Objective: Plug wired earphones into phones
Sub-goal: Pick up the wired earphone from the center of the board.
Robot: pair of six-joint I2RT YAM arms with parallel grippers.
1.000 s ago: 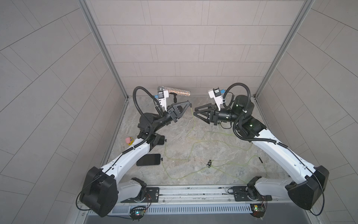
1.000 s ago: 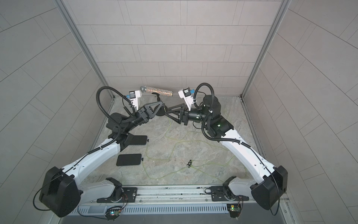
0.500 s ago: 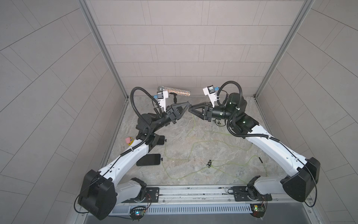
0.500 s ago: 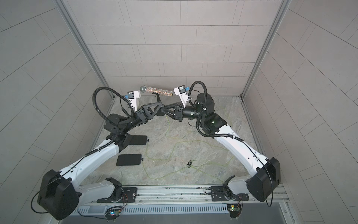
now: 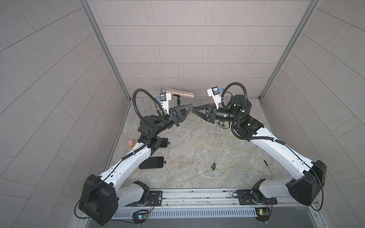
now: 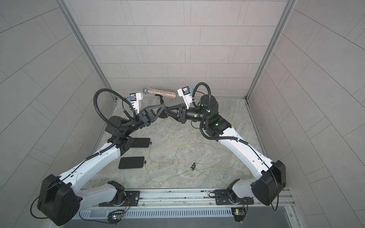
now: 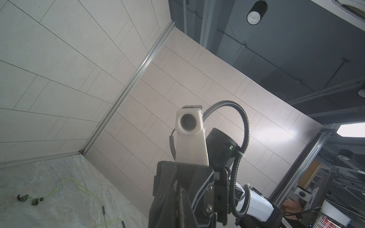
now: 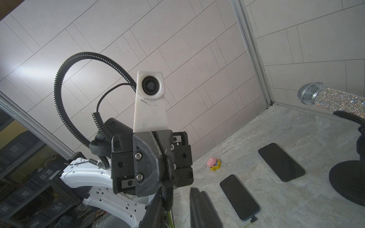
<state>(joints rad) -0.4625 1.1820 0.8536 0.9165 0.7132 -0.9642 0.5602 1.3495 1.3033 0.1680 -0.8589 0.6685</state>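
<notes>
Microphone stand (image 8: 347, 181) and pink toy (image 8: 214, 163) sit near phones (image 8: 239, 197).

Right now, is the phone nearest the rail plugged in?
Plugged in: in both top views a small black plug meets the phone at its short edge, a green cable trailing away.

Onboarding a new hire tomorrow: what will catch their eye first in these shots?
The left claw and right claw face tip to tip in mid-air, a yellow-green earphone cable dangling from that spot. Behind them, a glittery microphone is perched by the back wall.
</notes>
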